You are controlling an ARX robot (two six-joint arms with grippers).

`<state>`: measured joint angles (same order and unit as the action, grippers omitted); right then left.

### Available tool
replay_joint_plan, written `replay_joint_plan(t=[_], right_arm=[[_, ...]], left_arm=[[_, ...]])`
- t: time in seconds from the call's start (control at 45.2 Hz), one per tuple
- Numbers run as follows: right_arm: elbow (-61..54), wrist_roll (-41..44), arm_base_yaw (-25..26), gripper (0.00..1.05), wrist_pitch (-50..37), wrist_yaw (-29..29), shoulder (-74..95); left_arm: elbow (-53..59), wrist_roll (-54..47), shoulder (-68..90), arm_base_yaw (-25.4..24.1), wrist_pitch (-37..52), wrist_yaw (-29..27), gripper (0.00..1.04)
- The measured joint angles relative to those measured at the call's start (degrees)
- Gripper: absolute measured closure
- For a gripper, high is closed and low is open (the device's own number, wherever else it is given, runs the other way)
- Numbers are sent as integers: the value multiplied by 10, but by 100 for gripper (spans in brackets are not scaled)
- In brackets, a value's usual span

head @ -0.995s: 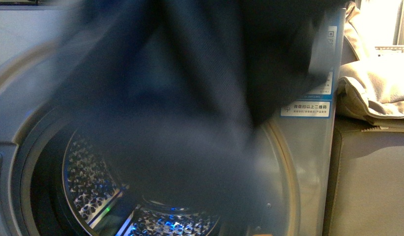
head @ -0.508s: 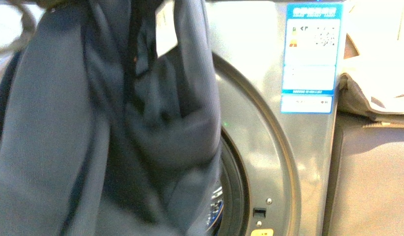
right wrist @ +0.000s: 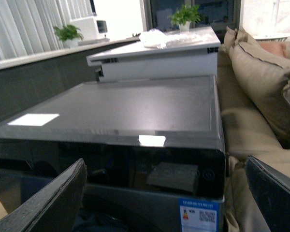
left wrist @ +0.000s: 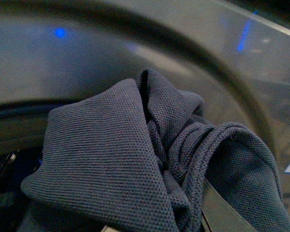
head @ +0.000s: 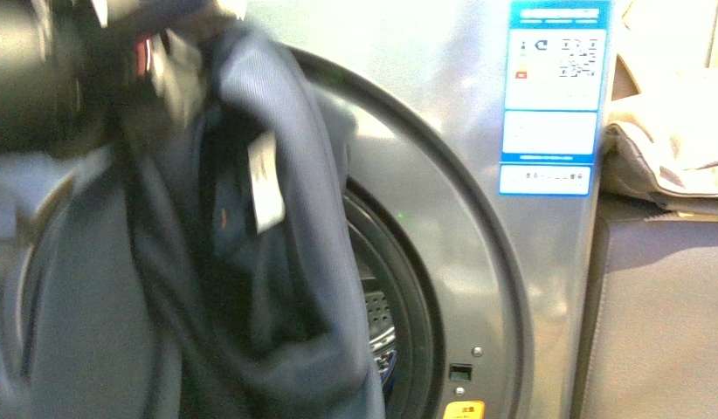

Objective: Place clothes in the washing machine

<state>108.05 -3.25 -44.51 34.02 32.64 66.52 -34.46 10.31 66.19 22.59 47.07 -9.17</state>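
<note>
The washing machine (head: 478, 218) is silver-grey, with a blue-white energy label (head: 556, 96) and an orange-yellow sticker (head: 465, 408). Its porthole is open, showing the dark gasket (head: 412, 297) and a strip of perforated drum (head: 379, 314). A dark blue garment (head: 277, 288) with a white tag (head: 264, 179) hangs in front of the porthole's left part. My left arm (head: 41, 70) is a dark blur at top left. My left gripper (left wrist: 159, 222) is shut on the garment (left wrist: 101, 159) close to the porthole rim (left wrist: 183, 48). My right gripper (right wrist: 162, 203) is open and empty above the machine's top (right wrist: 135, 106).
Beige cushions lie on a grey-brown sofa (head: 661, 323) right of the machine. The right wrist view shows the dark control panel (right wrist: 174, 176), beige sofa cushions (right wrist: 261, 72) beside the machine and a white counter (right wrist: 159, 53) behind it.
The garment has swung left across the machine's front. It covered the upper porthole a second ago. The energy label and the right rim are uncovered now.
</note>
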Motion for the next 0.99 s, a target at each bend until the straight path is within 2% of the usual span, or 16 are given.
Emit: replay_joint_plan(t=[0.177,0.354,0.442,0.707,0.774,0.928,0.995], right_arm=[[-79,-12,4,8,3,24,-52],[-126,-37,38,8,23,23,-92],[-192,-7,69,20,-19,25,-131],[-540,27,202,62,-176,-93,-318],[-605,30,215,73,-185,-97,-361],[-739,31,273,101,-229,-163,-442],[-775,32,295,102,-243,-183,-462]], left_arm=[[32,10,48,-14,37,2,97],[50,19,98,-16,72,3,97],[50,23,122,-16,88,2,97],[40,29,196,-16,136,1,97],[30,29,216,-16,144,-1,97],[-1,28,271,-13,162,-11,97],[-12,26,289,-12,165,-12,97]])
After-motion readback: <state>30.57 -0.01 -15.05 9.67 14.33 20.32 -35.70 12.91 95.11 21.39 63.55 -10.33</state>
